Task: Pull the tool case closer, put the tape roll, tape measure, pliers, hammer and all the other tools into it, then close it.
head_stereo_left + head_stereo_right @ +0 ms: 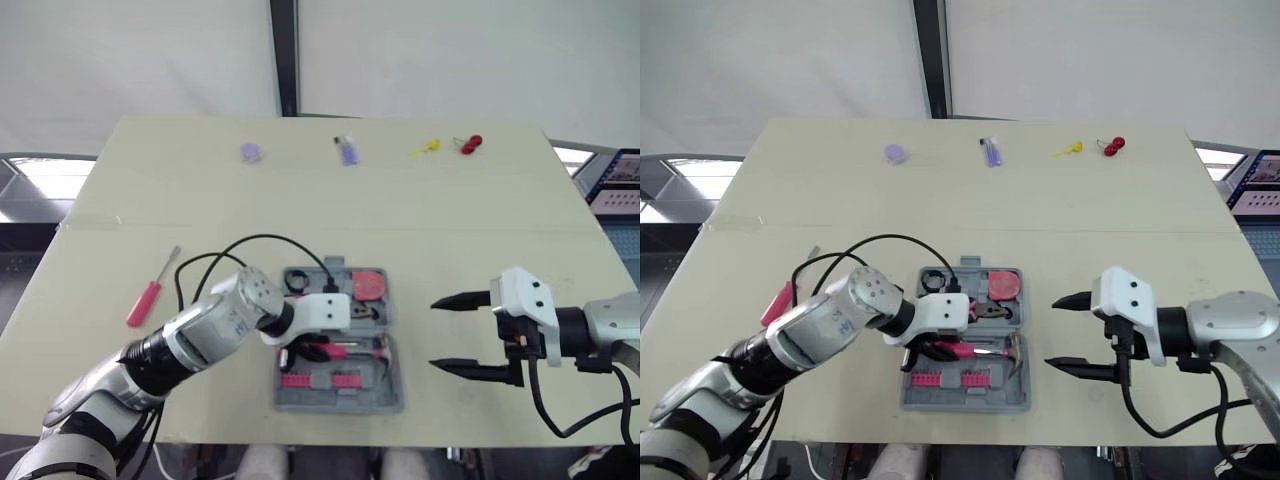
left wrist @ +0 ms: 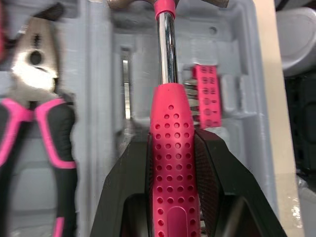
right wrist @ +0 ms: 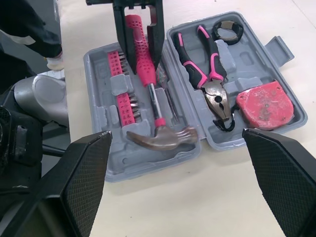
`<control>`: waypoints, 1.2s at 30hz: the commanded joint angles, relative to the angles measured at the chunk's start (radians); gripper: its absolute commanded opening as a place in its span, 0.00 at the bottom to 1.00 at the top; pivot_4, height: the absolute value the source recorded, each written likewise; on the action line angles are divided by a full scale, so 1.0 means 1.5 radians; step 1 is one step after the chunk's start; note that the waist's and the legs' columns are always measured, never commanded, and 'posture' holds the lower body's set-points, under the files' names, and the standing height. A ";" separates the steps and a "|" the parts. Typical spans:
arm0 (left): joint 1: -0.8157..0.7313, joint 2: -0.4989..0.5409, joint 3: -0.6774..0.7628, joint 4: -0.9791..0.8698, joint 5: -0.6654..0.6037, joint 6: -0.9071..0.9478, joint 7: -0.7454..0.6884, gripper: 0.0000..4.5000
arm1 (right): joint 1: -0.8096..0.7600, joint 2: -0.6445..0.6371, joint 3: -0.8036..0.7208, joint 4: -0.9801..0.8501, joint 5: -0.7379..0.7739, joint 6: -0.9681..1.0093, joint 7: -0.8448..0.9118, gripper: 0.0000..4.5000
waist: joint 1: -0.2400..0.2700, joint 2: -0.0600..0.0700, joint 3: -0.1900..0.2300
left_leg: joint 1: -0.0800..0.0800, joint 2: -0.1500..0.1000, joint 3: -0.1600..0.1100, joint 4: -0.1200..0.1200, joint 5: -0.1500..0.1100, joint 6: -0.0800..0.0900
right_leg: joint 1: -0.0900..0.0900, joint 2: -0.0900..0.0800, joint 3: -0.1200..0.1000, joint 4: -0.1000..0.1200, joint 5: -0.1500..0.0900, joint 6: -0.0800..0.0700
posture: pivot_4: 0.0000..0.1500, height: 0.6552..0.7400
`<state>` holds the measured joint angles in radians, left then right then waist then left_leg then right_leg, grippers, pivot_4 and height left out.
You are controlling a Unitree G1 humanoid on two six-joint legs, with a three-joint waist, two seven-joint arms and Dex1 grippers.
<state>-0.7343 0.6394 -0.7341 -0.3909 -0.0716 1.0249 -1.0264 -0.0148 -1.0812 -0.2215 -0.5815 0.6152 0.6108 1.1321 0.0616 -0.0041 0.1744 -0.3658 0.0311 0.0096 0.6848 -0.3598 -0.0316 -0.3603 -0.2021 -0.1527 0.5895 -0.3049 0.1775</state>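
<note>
The hammer (image 3: pixel 150 94) has a glossy metal shaft and dimpled grip, and the tool case (image 3: pixel 148 164) is matt plastic.

Cut off at the edge of the left wrist view: the brown metal head of the pink-handled hammer (image 2: pixel 170 148). Blurred beside it, also cut off: the pink and black pliers (image 2: pixel 34 98). Hidden under the left gripper (image 3: pixel 140 59) in the eye views: the middle of the grey plastic tool case (image 1: pixel 385 396). Too small to tell, far across the pale yellow table (image 1: pixel 500 220): a purple round thing (image 1: pixel 251 151), a purple and white thing (image 1: pixel 346 150), a yellow thing (image 1: pixel 426 147), a red thing (image 1: pixel 471 144).
</note>
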 commanded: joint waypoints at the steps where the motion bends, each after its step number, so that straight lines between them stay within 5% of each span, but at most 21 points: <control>1: -0.012 0.001 -0.019 -0.036 0.009 0.017 0.009 0.15 | -0.007 0.006 -0.006 -0.004 0.003 -0.008 -0.005 1.00 | -0.001 0.000 0.000 | 0.000 0.000 0.000 0.000 0.000 0.000 | 0.000 0.000 0.000 0.000 0.000 0.000 | 1.00 1.00; 27: -0.040 -0.014 -0.087 -0.021 0.021 0.066 0.069 0.15 | 0.003 0.008 -0.007 -0.014 0.007 -0.006 -0.015 1.00 | -0.003 0.000 0.000 | 0.000 0.000 0.000 0.000 0.000 0.000 | 0.000 0.000 0.000 0.000 0.000 0.000 | 1.00 1.00; 32: -0.036 -0.012 -0.083 -0.024 0.017 0.064 0.071 0.67 | 0.003 0.007 -0.007 -0.013 0.007 -0.007 -0.013 1.00 | -0.003 0.000 0.000 | 0.000 0.000 0.000 0.000 0.000 0.000 | 0.000 0.000 0.000 0.000 0.000 0.000 | 1.00 1.00; 36: -0.036 -0.009 -0.081 -0.030 0.010 0.067 0.068 0.67 | 0.003 0.007 -0.007 -0.012 0.007 -0.007 -0.012 1.00 | -0.003 0.000 0.000 | 0.000 0.000 0.000 0.000 0.000 0.000 | 0.000 0.000 0.000 0.000 0.000 0.000 | 1.00 1.00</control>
<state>-0.7911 0.6244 -0.8668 -0.4140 -0.0510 1.1307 -0.9201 -0.0118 -1.0754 -0.2116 -0.5819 0.6154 0.6106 1.1148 0.0570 -0.0041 0.1743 -0.3659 0.0311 0.0093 0.6849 -0.3598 -0.0316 -0.3602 -0.2021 -0.1527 0.5895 -0.3049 0.1775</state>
